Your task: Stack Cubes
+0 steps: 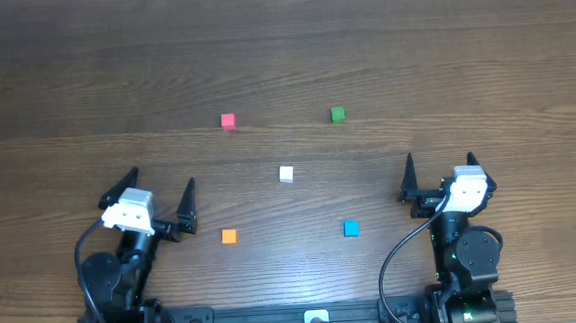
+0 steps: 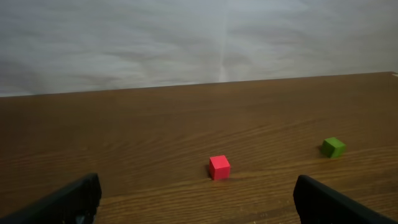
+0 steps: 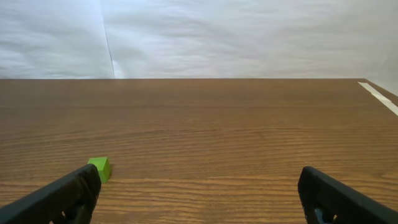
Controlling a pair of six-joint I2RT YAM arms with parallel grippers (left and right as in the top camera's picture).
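Left end effector [image 1: 161, 179] and right end effector [image 1: 440, 158] sit raised near their bases, fingers spread apart. On the tabletop [image 1: 281, 42], all apart: pink cube [image 1: 227, 120], green cube [image 1: 337, 113], white cube [image 1: 286, 174], orange cube [image 1: 229, 236], blue cube [image 1: 351, 228].

Pink cube [image 1: 227, 120], green cube [image 1: 337, 113], white cube [image 1: 286, 174], orange cube [image 1: 229, 236], blue cube [image 1: 351, 229]; the table [image 1: 462, 51] is dark brown with wood grain

The right claw [image 3: 199, 180] stands wide over the table [image 3: 249, 124], a green cube [image 3: 99, 168] near one finger [image 3: 68, 193], seemingly apart.
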